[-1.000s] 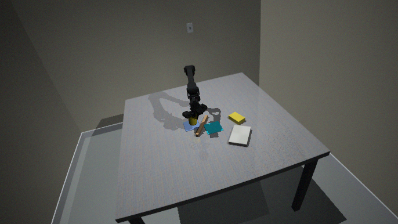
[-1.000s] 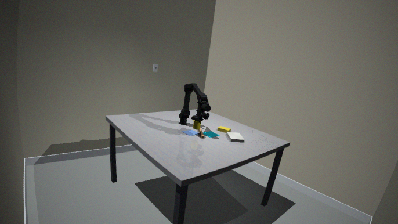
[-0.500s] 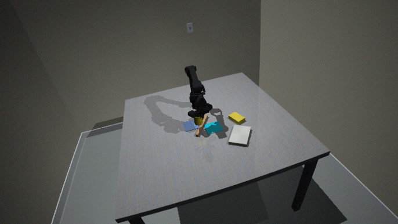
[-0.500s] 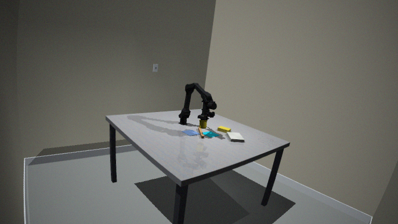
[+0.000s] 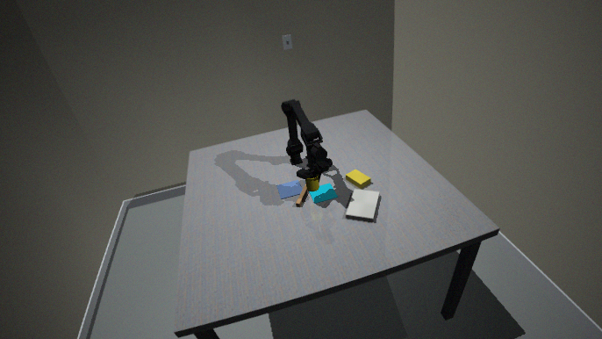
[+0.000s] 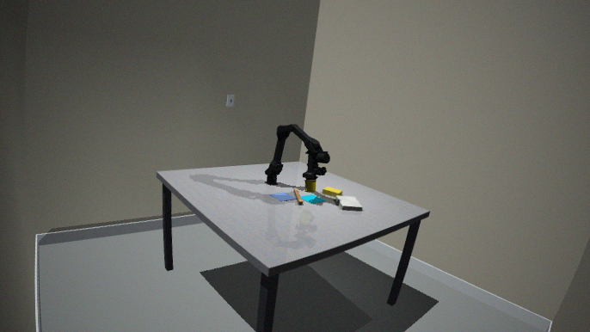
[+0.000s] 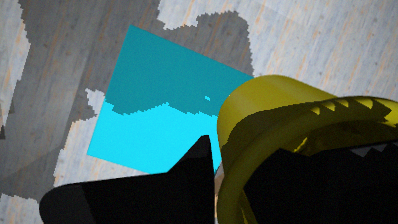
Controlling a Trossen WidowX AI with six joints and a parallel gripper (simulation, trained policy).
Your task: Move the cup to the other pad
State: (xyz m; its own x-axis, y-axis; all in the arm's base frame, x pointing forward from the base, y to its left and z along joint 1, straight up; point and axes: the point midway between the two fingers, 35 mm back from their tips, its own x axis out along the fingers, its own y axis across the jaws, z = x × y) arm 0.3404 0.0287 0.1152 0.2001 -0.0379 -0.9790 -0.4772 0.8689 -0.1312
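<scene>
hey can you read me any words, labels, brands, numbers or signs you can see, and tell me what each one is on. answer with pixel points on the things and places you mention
There is no readable text in any of the three views.
White book-like slab [image 5: 363, 204] [image 6: 349, 203]: no lettering shows on its top.
Yellow cup [image 5: 312, 183] [image 6: 310, 186] [image 7: 272, 97]: no label on the side that shows.
Wall plate [image 5: 287, 42] [image 6: 230, 101]: too small to tell.

Drab taupe walls, one with a pale wall plate, meet beyond the dim table's far edge.
</scene>
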